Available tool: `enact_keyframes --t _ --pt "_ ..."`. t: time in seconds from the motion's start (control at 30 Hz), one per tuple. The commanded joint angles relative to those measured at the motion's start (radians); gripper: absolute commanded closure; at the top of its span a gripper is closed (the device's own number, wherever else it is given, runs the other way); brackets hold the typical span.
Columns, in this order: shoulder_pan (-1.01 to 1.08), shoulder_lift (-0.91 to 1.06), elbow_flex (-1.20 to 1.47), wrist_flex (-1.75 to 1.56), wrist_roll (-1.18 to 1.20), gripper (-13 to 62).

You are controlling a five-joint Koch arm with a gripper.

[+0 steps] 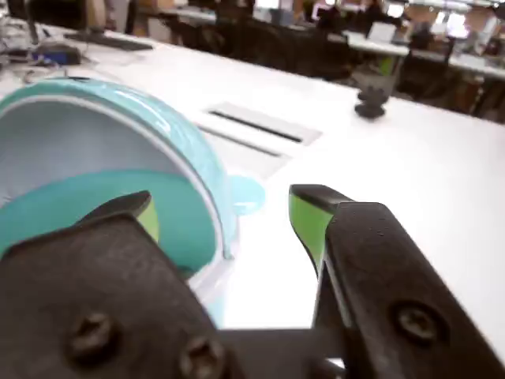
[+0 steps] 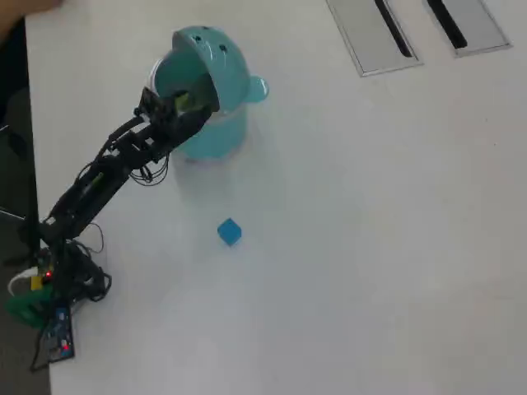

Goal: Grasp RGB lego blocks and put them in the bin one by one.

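claw (image 1: 225,217) part open and empty over teal bin (image 2: 216,136), blue block (image 2: 230,232) well apart, grey slotted panels (image 2: 375,34) beyond

A broad white matte desk (image 2: 370,247) fills the overhead view, evenly lit and without hard shadows. Two grey rectangular panels with dark slots (image 2: 416,31) are set flush into its far edge; the wrist view shows one of them as a pale inset plate (image 1: 256,126). In that view, beyond the desk, there are rows of dark office chairs (image 1: 276,43) and further long white desks (image 1: 442,55), blurred, under bright room light. A small dark stand-like object (image 1: 371,101) sits on the desk near its far side. Along the left edge of the overhead view runs a dark strip of floor (image 2: 11,123).
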Motion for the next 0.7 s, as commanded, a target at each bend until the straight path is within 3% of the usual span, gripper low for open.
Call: enact_keyframes --t 0.0,0.67 --pt "0.023 0.114 0.017 -0.035 -0.003 18.3" --pt "0.091 0.434 0.634 -0.14 0.006 15.3"
